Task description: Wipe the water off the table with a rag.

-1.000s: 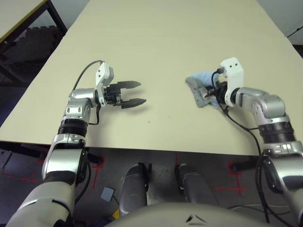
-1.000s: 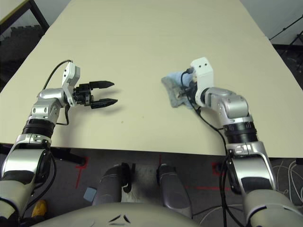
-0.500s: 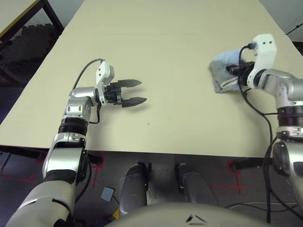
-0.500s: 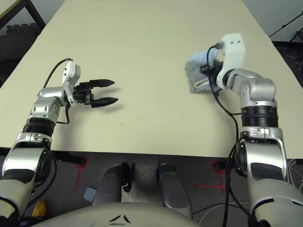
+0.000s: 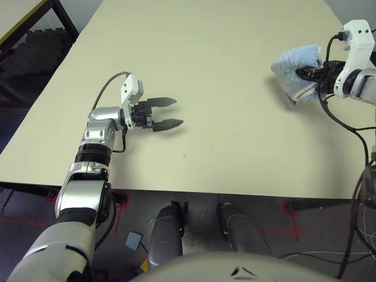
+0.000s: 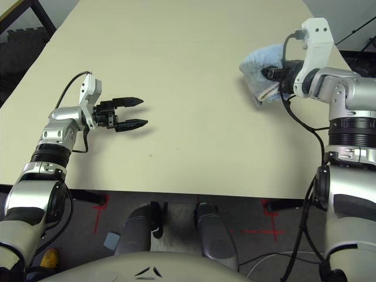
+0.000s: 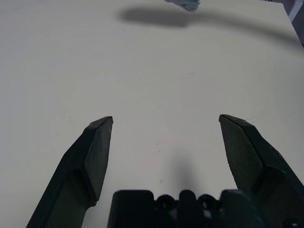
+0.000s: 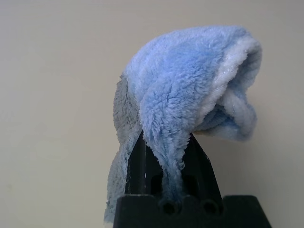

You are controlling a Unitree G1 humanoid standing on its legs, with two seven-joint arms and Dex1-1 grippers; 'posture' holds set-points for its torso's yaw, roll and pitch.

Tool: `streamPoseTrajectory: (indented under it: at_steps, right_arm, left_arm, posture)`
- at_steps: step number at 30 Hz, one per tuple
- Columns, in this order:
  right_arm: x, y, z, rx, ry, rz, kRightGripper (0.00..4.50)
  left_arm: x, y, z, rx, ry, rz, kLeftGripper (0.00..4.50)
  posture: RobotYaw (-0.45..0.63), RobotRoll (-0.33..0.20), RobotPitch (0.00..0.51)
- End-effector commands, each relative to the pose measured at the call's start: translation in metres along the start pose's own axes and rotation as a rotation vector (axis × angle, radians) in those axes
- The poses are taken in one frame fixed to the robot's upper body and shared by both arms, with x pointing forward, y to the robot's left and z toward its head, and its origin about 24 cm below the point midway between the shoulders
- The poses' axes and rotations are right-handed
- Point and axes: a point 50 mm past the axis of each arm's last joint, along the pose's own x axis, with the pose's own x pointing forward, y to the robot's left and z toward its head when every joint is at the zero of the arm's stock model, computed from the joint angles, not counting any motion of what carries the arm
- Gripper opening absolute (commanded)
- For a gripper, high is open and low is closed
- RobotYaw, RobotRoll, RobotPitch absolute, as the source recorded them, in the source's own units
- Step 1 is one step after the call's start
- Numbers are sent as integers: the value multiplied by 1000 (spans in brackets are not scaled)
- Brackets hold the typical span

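Observation:
The light blue-grey rag (image 5: 295, 66) hangs bunched above the far right part of the cream table (image 5: 223, 41), with my right gripper (image 5: 304, 73) shut on it. In the right wrist view the rag (image 8: 185, 95) drapes over both black fingers (image 8: 140, 159), lifted off the surface. My left gripper (image 5: 168, 113) hovers low over the left half of the table, open, with nothing between its fingers (image 7: 97, 147). The rag's lower tip (image 7: 183, 4) and its shadow show far ahead of the left gripper. No amber water blotches are visible; a tiny dark speck (image 5: 184, 155) lies near the front edge.
A yellow-edged table with a black frame (image 5: 26, 23) stands off the far left corner. The table's front edge (image 5: 194, 188) runs just before my body. A black cable (image 5: 343, 120) trails from the right wrist over the table's right side.
My right gripper has carried the rag from the table's middle right up and away to the far right, lifting it off the surface. The left gripper has stayed put.

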Motion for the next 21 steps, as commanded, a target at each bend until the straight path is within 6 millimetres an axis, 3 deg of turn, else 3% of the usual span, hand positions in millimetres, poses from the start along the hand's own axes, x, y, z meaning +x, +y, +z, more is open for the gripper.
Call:
streamPoseTrajectory:
  at_steps: [1, 11, 18, 21]
  right_arm:
    - [-5, -13, -17, 15, 68, -36, 42]
    - [0, -35, -54, 38, 138, -150, 42]
    - [7, -44, -59, -72, 128, -260, 42]
    - [10, -44, -57, -124, 90, -293, 1006]
  left_arm:
    - [-2, 1, -1, 1, 17, 3, 4500]
    - [-4, 4, 3, 9, 26, 1, 4500]
    - [-5, 5, 4, 11, 31, 0, 4500]
    - [-5, 5, 4, 10, 31, 1, 4500]
  posture:
    - [-281, 0, 151]
    - [-284, 0, 159]
    - [-279, 0, 160]
    - [-279, 0, 160]
